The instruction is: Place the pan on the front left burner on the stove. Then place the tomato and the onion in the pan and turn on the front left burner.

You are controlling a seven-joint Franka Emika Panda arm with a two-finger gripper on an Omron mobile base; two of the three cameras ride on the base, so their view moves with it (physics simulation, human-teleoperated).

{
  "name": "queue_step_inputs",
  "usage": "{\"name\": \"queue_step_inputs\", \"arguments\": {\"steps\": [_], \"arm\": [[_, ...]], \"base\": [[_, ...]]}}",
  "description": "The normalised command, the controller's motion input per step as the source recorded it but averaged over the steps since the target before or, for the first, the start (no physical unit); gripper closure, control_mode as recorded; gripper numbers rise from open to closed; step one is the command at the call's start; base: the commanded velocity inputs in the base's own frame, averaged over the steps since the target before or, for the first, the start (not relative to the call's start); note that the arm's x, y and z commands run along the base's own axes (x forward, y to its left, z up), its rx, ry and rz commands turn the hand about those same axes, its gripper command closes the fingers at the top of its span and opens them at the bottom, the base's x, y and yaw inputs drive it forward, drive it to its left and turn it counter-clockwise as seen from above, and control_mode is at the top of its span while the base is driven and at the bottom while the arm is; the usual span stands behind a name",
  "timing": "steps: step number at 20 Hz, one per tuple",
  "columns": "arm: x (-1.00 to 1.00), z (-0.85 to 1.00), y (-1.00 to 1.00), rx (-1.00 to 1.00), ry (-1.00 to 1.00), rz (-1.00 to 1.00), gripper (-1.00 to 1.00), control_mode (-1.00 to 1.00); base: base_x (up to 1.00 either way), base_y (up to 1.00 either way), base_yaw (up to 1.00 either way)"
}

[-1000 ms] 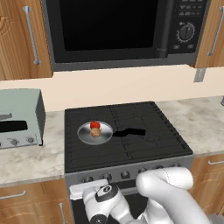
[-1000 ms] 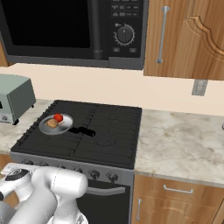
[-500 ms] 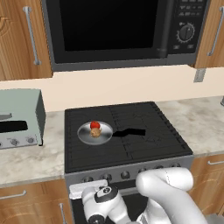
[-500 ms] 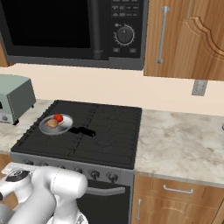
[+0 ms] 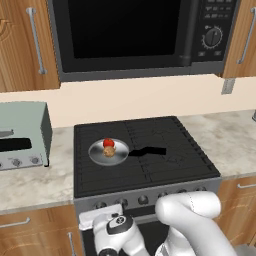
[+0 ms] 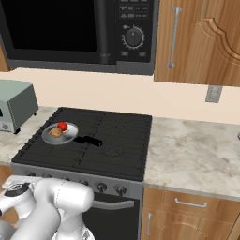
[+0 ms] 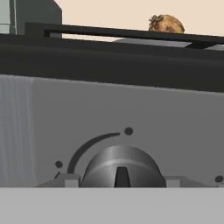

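The silver-grey pan sits on the front left burner of the black stove, its black handle pointing right. The red tomato and the tan onion lie in the pan. My hand is low at the stove's front strip. In the hand view my gripper has a fingertip against each side of a dark round knob, shut on it.
A pale green toaster stands on the counter left of the stove. A black microwave hangs above. Marble counter runs to the right, with wooden cabinets around.
My hand has barely shifted at the stove's front. The pan, tomato and onion lie where they were.
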Motion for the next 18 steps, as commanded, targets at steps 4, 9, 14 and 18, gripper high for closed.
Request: {"name": "queue_step_inputs", "arguments": {"steps": [4,9,14,18], "arm": [[0.0,0.14,0.33,-0.61,-0.05,0.0,1.0,-1.0],[0.0,0.18,0.29,-0.66,-0.01,0.0,1.0,-1.0],[0.0,0.14,0.26,-0.61,-0.01,0.0,1.0,-1.0],[0.0,0.0,0.2,-0.29,-0.01,0.0,1.0,-1.0]], "base": [[0.0,0.0,0.0],[0.0,0.0,0.0],[0.0,0.0,0.0],[0.0,0.0,0.0]]}}
